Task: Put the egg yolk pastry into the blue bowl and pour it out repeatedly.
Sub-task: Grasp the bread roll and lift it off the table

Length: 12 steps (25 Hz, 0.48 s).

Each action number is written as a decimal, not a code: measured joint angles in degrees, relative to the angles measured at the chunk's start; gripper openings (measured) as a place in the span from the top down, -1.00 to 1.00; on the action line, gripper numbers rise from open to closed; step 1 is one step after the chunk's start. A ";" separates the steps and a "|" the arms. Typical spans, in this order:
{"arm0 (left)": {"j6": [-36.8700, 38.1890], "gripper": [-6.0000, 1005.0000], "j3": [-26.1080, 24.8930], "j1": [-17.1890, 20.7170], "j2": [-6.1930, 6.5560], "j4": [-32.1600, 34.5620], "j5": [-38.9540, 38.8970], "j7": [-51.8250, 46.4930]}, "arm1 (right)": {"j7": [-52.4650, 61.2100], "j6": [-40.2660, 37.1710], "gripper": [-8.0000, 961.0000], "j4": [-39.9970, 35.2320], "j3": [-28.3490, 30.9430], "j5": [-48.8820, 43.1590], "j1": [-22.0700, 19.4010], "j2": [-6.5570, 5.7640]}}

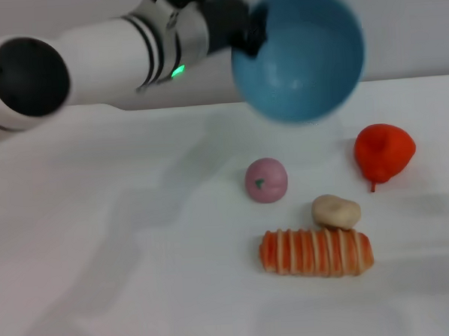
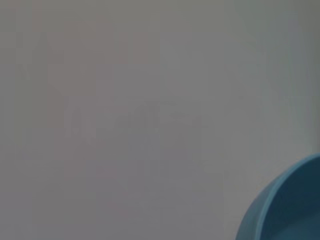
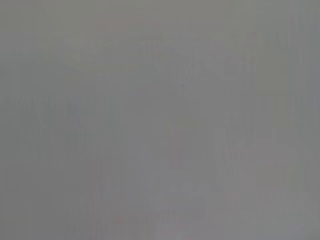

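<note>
My left gripper [image 1: 249, 33] holds the blue bowl [image 1: 299, 55] by its rim, high above the table and tipped on its side so its empty inside faces me. A curved edge of the blue bowl [image 2: 285, 210] also shows in the left wrist view. The egg yolk pastry [image 1: 335, 211] lies on the white table below, touching the back of the striped bread [image 1: 316, 252]. The right gripper is not in any view.
A pink ball with a green speck [image 1: 266, 180] sits left of the pastry. A red pear-shaped toy [image 1: 383, 152] lies at the right. The white table [image 1: 116, 256] stretches bare to the left and front.
</note>
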 joint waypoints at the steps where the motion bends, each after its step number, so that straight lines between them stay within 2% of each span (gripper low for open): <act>1: -2.57 0.99 -1.36 -0.09 0.05 0.21 0.41 -0.13 | 0.15 0.13 -0.05 -0.04 -0.02 -0.07 0.08 -0.08; 4: -11.13 0.99 -5.37 -0.64 0.03 1.60 5.65 -3.05 | 0.24 0.22 -0.05 -0.45 -0.04 -0.15 0.34 -0.17; 8: -18.81 0.99 -7.83 -2.91 0.06 5.02 16.45 -14.29 | 0.74 0.26 -0.05 -2.74 -0.44 -0.75 0.50 -0.18; 12: -21.95 0.99 -8.39 -3.40 -0.02 6.49 20.73 -18.12 | 11.08 5.52 -0.05 -9.88 -0.82 -8.00 0.75 -0.33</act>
